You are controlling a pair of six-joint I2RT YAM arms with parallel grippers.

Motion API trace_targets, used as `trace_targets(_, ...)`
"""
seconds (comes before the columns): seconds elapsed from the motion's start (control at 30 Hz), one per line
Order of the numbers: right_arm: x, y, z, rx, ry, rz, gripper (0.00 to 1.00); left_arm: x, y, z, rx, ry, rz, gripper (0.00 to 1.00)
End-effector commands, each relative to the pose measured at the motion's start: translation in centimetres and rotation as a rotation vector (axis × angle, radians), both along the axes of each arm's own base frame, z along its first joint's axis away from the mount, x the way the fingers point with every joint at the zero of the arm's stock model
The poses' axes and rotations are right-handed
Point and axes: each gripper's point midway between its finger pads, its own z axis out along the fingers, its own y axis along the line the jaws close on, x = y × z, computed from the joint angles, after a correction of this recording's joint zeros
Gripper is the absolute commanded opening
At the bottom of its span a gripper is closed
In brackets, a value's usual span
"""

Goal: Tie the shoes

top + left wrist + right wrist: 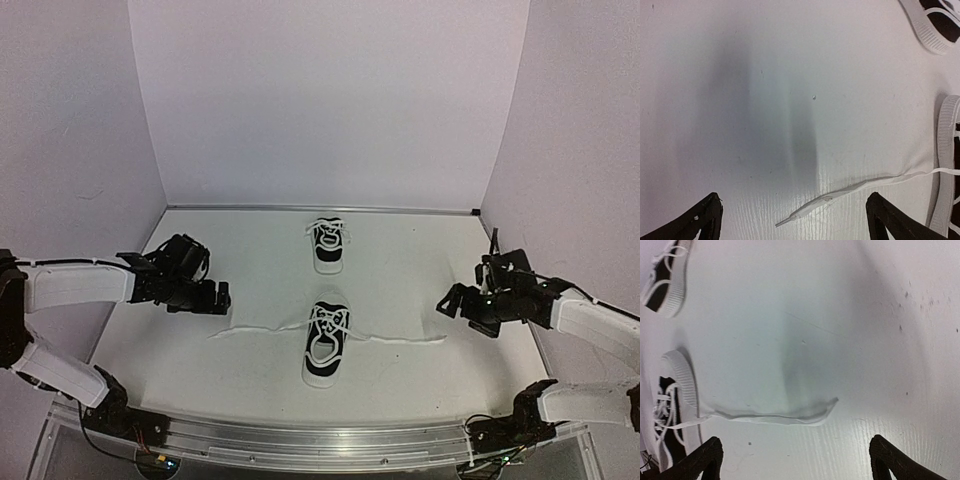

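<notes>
— Starting at the table's (430, 260) near edge, what's there?
— The near sneaker (326, 345), centred just behind that edge; its white laces (262, 327) trail flat on the table to left and right
— And the pincers?
— Left gripper (218, 298) and right gripper (452, 303) both gape wide, holding nothing, each near a lace end
— Farther back?
— The far sneaker (327, 245), centred near the far edge

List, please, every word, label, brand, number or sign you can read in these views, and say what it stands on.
None: no word, number or sign is legible in any view.
The near shoe and the far shoe: any brand mark is too small to make out.
The table: no lettering shows.
</notes>
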Motion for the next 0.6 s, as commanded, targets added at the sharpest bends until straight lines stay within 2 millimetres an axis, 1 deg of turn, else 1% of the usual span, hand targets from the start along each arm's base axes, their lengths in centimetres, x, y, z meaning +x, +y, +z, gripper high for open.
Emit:
trace_targets(0.0, 2.3, 1.4, 7.3, 0.035, -0.232, 0.104, 0.98, 1.9, -1.4, 4.9, 0.02, -0.143, -0.127, 1.0)
trace_targets(0.1, 3.1, 2.5, 9.5, 0.047, -0.285, 0.174, 0.98, 2.7, -3.2, 7.4, 0.0, -0.236, -0.233, 1.0)
trace_targets(0.13, 3.2, 3.1, 10.3, 0.052, -0.302, 0.218, 0.98, 2.3, -4.5, 7.8, -0.021, -0.263, -0.307, 1.0)
trace_targets(0.2, 3.4, 4.3, 11.0, 0.08, -0.31, 0.288, 0.98, 1.3, -7.3, 8.8, -0.069, -0.295, -0.486, 0.99)
trace_targets(0.23, 3.3, 5.2, 11.2, 0.108, -0.312, 0.337, 0.98, 0.4, -8.8, 8.6, -0.079, -0.289, -0.606, 0.99)
trace_targets(0.27, 3.4, 5.7, 11.1, 0.125, -0.311, 0.361, 0.98, -0.2, -9.8, 8.1, -0.06, -0.286, -0.693, 0.99)
trace_targets(0.33, 3.6, 6.6, 10.6, 0.149, -0.294, 0.401, 0.98, -1.6, -11.9, 6.6, 0.008, -0.279, -0.854, 0.99)
trace_targets(0.4, 3.7, 7.2, 10.1, 0.17, -0.277, 0.432, 0.98, -3.0, -13.6, 4.9, 0.054, -0.262, -0.997, 0.96)
trace_targets(0.47, 3.6, 7.5, 9.7, 0.179, -0.274, 0.449, 0.98, -3.6, -14.9, 3.9, 0.035, -0.248, -1.088, 0.92)
trace_targets(0.57, 3.4, 7.9, 9.4, 0.19, -0.268, 0.485, 0.98, -3.8, -16.4, 2.7, 0.01, -0.266, -1.189, 0.85)
